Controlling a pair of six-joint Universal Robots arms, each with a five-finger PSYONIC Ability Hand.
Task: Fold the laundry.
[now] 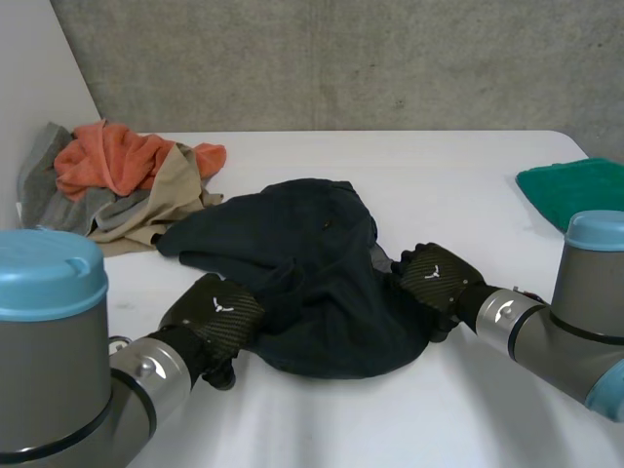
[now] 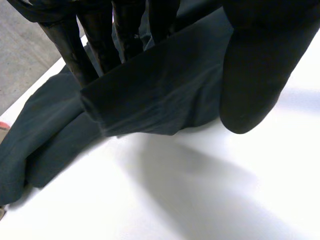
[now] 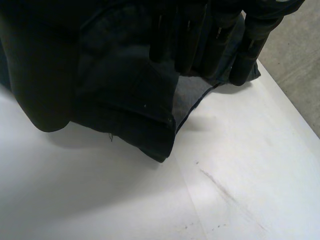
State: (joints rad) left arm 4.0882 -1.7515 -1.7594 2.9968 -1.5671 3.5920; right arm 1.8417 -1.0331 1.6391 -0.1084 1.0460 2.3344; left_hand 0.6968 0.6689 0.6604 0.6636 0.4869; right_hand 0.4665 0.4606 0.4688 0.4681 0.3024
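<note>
The left hand (image 1: pixel 219 312) is open at the left edge of the dark garment (image 1: pixel 312 283). The right hand (image 1: pixel 434 276) is likewise open at its right edge, on the tabletop (image 1: pixel 439 166).

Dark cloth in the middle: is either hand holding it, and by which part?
Neither yet. The left hand is open at the dark cloth's near left edge, the right hand at its near right edge.

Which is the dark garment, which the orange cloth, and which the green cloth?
dark garment (image 1: pixel 317 283), head view, on its middle.
orange cloth (image 1: pixel 102 161), head view, on its middle, atop the pile.
green cloth (image 1: pixel 575 190), head view, on its middle.
</note>
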